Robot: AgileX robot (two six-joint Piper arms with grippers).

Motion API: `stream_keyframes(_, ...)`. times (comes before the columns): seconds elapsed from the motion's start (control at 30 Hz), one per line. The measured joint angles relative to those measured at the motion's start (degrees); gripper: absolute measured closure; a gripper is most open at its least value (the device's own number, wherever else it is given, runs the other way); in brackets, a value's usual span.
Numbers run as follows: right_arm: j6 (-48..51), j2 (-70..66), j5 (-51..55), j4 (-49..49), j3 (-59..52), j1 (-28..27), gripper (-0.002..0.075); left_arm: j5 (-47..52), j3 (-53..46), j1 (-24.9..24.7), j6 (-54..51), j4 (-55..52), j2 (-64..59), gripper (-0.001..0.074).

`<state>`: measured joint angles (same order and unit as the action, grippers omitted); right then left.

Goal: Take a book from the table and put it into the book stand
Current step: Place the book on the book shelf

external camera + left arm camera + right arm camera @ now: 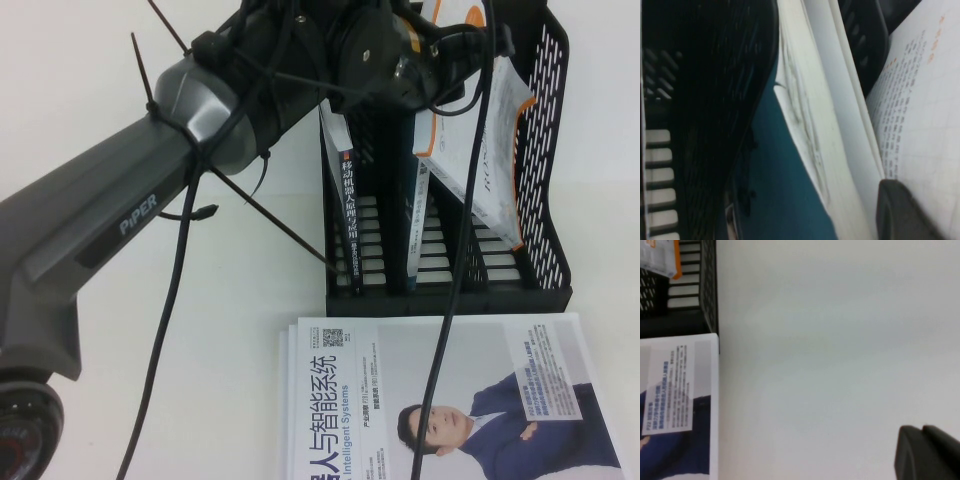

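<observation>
High view: the left end effector (440,60) reaches over the top of the black slotted plastic book stand (548,150), right at a white-covered book (480,150) leaning in its right slot; whether its narrow jaws grip it I cannot tell. A dark-spined book (352,205) stands in the left slot. A large white magazine (440,400) lies flat on the white surface (150,350) against the stand's front edge. The right end effector (927,452) hovers over bare surface; its opening is unclear.

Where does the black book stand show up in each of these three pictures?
High view: the book stand fills the upper right, behind the flat book; the left gripper reaches into it from above.
Left wrist view: its dark perforated wall beside a book's pages.
Right wrist view: one corner.
Shared landmark: the white-and-orange book.
</observation>
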<state>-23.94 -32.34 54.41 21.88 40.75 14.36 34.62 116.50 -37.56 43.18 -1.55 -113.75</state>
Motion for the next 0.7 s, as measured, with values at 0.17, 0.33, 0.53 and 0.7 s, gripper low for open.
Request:
stream_keyframes(0.17, 0.0, 0.0, -0.1, -0.6, 0.0, 0.0, 0.0729, 0.7, 0.1, 0.0, 0.4, -0.2, 0.0, 0.0633)
stream_keyframes(0.33, 0.0, 0.0, -0.6, -0.9, 0.0, 0.0, 0.0729, 1.3, 0.2, 0.0, 0.4, -0.5, -0.1, 0.0633)
stream_keyframes(0.53, 0.0, 0.0, -1.2, -2.1, 0.0, 0.0, 0.0729, 2.0, 0.6, -0.2, -1.1, 0.1, -0.3, 0.0633)
stream_keyframes(0.7, 0.0, 0.0, -1.3, -2.6, 0.0, 0.0, 0.0729, 3.0, 1.0, -0.2, -1.2, 0.1, -0.7, 0.0633)
